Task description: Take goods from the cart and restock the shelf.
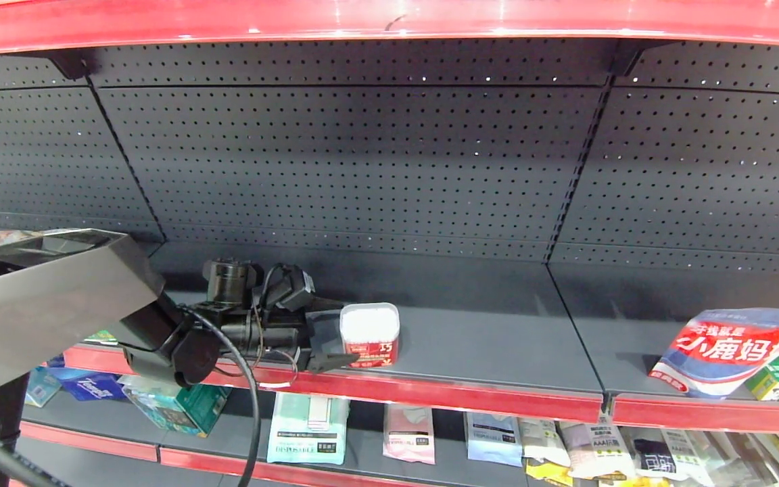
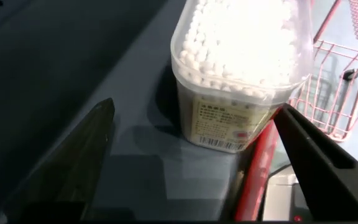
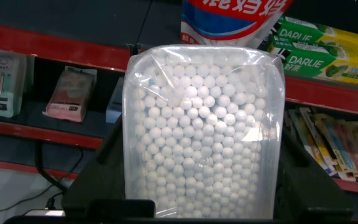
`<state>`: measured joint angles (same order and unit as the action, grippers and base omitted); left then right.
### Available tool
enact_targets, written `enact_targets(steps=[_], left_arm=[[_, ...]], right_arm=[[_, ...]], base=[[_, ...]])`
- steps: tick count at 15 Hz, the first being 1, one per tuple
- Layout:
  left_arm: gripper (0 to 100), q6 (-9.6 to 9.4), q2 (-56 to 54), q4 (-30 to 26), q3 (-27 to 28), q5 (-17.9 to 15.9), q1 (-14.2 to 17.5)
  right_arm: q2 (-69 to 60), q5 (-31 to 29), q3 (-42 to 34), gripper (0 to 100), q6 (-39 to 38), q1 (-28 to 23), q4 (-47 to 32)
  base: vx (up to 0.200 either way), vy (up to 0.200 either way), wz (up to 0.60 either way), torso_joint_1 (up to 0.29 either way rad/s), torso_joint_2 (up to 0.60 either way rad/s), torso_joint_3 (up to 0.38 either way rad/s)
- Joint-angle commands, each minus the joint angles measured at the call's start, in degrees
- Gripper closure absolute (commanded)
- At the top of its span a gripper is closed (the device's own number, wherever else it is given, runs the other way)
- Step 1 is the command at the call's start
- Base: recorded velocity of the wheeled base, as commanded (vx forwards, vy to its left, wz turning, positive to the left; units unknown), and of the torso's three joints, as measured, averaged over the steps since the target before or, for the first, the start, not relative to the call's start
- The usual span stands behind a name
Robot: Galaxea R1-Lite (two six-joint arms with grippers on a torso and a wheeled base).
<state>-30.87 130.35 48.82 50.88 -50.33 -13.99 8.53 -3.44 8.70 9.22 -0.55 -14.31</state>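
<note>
Two packs of cotton swabs are in play. One, a cotton-swab tub (image 1: 369,333) (image 2: 241,68), stands upright on the shelf (image 1: 484,338) close to its red lip (image 1: 430,392). The left end effector (image 1: 334,335) (image 2: 191,121) sits low over the shelf with its fingers (image 2: 79,155) spread to either side of the tub. One fingertip is very near the tub's lower corner, and I cannot tell whether it touches. The second pack (image 3: 204,124) is pinched between the jaws of the right end effector (image 3: 204,180), out in front of the shelving.

The main risk, as I judge it, is the tub's spot near the edge. A finger clipping it on the way out could tip it over the lip toward the cart (image 2: 334,87) below. The second pack's clear, glossy skin looks slippery, so a loose pinch might let it slide. A careless approach could also knock the tub or the printed bag (image 1: 727,348)
</note>
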Motion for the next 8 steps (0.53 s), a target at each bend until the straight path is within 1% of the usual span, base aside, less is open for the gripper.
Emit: enact_targets(steps=[1,3,8], left_arm=[[0,0.02,1.0,0.0,1.0,0.1,0.0],[0,0.72,1.1,0.0,1.0,0.5,0.0],[0,0.72,1.2,0.0,1.0,0.5,0.1]], right_arm=[[0.1,0.0,0.0,100,0.0,0.0,0.0],[0.2,0.0,0.0,100,0.0,0.0,0.0],[0.3,0.0,0.0,100,0.0,0.0,0.0]], base=[[0.000,0.000,0.00,0.000,0.00,0.000],[0.000,0.000,0.00,0.000,0.00,0.000],[0.000,0.000,0.00,0.000,0.00,0.000]])
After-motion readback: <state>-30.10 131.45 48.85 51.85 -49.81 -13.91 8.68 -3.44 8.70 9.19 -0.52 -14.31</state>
